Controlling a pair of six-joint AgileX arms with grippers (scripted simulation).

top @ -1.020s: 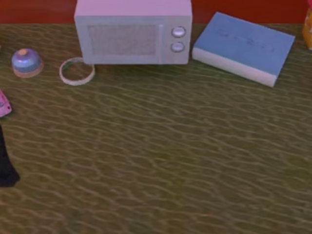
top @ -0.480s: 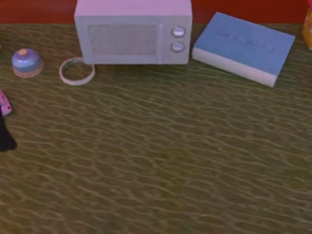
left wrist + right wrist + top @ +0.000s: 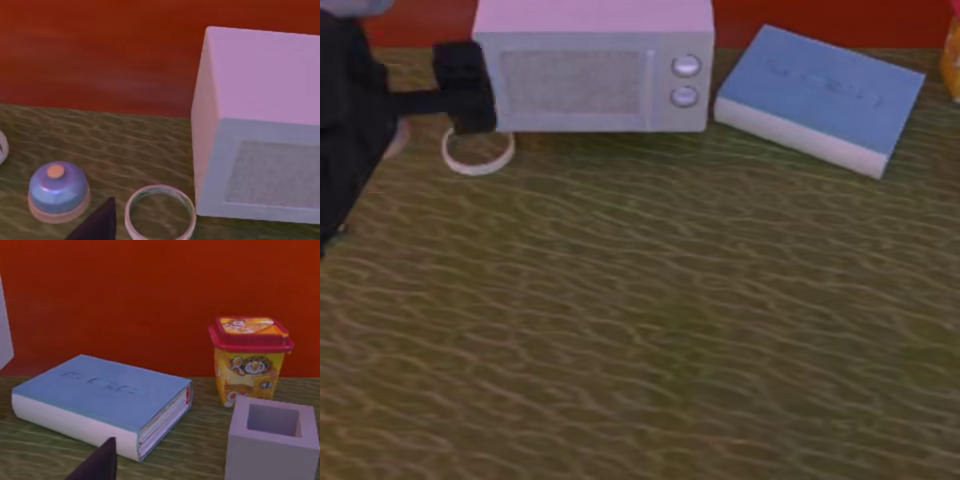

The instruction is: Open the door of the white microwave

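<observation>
Top centre of the top view: the white microwave (image 3: pixel 592 65), its door (image 3: pixel 570 82) shut flush, mesh window facing forward. Left gripper (image 3: pixel 465 88) sits at the door's left edge, above a white ring (image 3: pixel 477 147); whether its fingers are parted cannot be told. Likely handling (judged): rigid, smooth, light panel, probably hinged at one side; take hold at the free right edge. Right arm unseen in the top view.

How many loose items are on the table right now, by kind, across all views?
Microwave: 1, the white microwave, door shut
Book: 1
Bell: 1
Ring: 1
Lidded cup: 1
Open-topped cube: 1
Pink object: 1
Pale object, partly seen: 1
Total: 8
</observation>
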